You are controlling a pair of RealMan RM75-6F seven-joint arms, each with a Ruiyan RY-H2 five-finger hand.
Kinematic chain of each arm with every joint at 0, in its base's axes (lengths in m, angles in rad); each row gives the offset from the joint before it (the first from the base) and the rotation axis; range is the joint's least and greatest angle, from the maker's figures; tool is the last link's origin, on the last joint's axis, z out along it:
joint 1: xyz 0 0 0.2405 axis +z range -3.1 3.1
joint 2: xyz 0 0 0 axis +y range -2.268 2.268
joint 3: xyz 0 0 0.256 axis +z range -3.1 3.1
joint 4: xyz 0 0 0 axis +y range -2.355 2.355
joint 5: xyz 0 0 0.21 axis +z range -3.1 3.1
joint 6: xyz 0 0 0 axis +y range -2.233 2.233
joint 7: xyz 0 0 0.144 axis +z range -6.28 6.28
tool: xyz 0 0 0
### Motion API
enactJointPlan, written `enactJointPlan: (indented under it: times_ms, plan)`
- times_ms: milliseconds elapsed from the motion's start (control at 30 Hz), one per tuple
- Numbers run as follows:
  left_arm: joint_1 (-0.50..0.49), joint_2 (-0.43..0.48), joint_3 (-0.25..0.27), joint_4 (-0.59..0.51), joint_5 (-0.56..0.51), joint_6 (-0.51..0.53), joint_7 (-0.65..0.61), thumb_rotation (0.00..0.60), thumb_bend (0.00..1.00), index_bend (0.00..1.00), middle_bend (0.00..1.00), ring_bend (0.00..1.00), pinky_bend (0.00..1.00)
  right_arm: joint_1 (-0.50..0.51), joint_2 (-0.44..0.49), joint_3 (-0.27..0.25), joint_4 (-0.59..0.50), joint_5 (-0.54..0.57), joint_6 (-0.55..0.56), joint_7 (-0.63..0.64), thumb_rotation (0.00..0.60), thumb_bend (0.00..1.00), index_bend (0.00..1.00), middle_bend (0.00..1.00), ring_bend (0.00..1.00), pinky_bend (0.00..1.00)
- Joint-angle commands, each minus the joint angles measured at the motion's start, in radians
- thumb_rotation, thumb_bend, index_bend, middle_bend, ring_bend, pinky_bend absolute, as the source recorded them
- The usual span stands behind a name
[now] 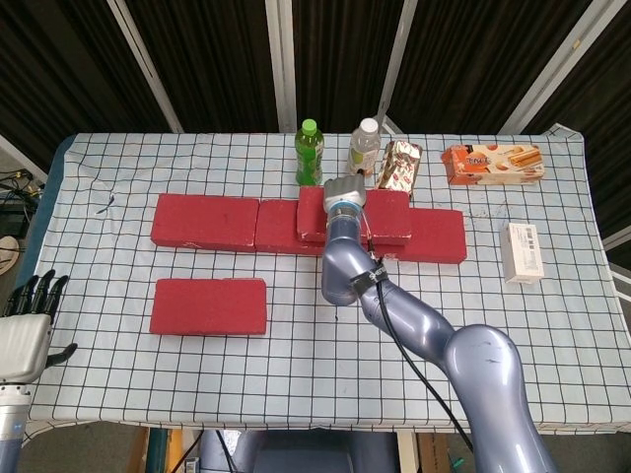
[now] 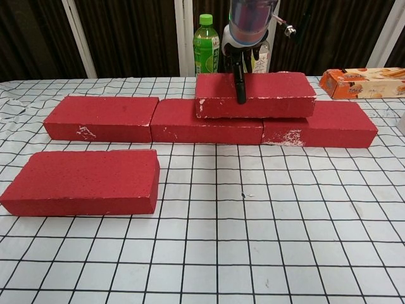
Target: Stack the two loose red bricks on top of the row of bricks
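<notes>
1. The upper brick [image 2: 255, 95] is held just above the row of bricks [image 2: 209, 121], spanning the joint between the middle and right-hand ones, and it looks level from the chest view.
2. The right hand [image 2: 240, 63] grips that brick from above, with a dark finger [image 2: 240, 88] down its front face; from the head view the arm hides the grip.
3. To finish this step well, I'd say square the brick over the joint, let it settle flat, then open the fingers straight out so nothing drags it sideways.
4. The second loose brick [image 1: 209, 306] lies alone on the checked tablecloth [image 1: 296, 374], near the front left, well apart from the row.
5. The left hand [image 1: 28, 330] hovers at the table's left edge, fingers apart, holding nothing.
6. Behind the row stand a green bottle [image 1: 310, 154] and a clear bottle [image 1: 364, 148]; keep clear of them when lifting away.
</notes>
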Motion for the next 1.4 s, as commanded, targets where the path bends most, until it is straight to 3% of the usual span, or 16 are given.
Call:
enactJointPlan:
  times_ms: [33,1400]
  plan:
    - [0.0,0.0,0.0,0.0,-0.002,-0.001,0.001,0.6,0.02,0.07,0.0,0.0,0.11,-0.006,-0.003,0.008,-0.003,-0.006,0.003,-0.005,0.6,0.15,0.3,0.33,0.18,0.0]
    - [-0.008,-0.003,0.008,0.001,-0.007,-0.004,0.012,0.6,0.02,0.07,0.0,0.0,0.11,-0.051,-0.034,0.082,-0.016,-0.099,0.031,-0.005,0.6,0.15,0.3,0.33,0.17,0.0]
